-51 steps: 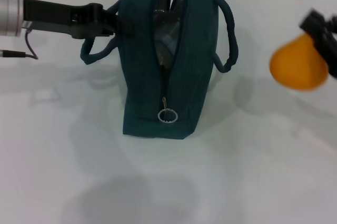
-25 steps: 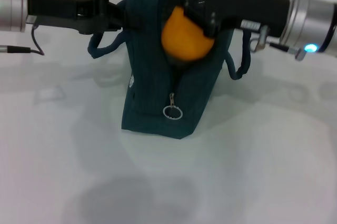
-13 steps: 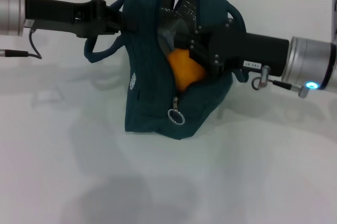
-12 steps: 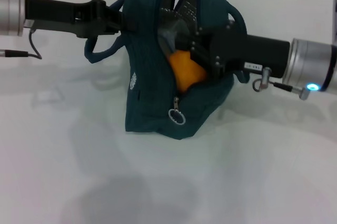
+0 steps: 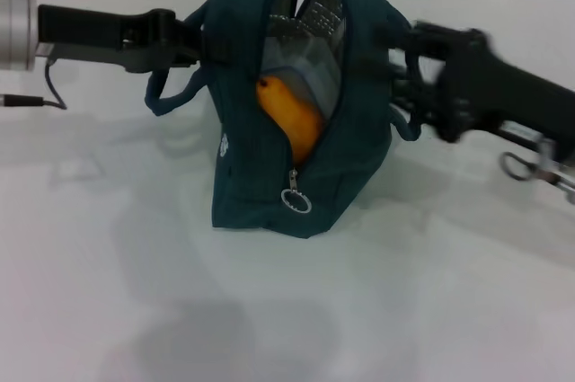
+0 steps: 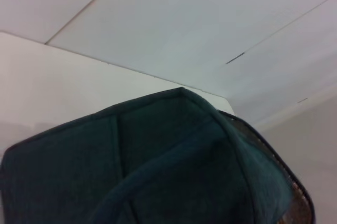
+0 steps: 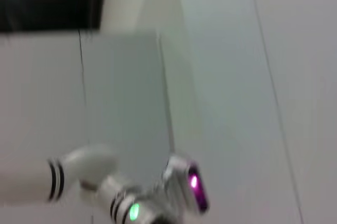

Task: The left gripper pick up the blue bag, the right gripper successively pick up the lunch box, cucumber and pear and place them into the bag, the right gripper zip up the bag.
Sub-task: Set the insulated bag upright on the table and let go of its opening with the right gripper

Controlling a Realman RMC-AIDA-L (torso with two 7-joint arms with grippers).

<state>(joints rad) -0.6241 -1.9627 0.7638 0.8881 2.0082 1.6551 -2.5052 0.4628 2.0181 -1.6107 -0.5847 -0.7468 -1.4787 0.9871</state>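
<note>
So the left gripper (image 5: 199,40) clamped the blue bag (image 5: 243,157) upright, pear (image 5: 289,117) inside; right gripper (image 5: 404,67) beside it, couldn't tell its grip.

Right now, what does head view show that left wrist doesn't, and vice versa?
Head only: the pear inside the open blue bag, the zipper ring low on its front, the left pincer at the bag's upper left edge, and the right pincer beside the bag's right handle, holding nothing.

Left wrist only: more of the wall behind the bag.

Both: the bag's dark fabric and the white table.
</note>
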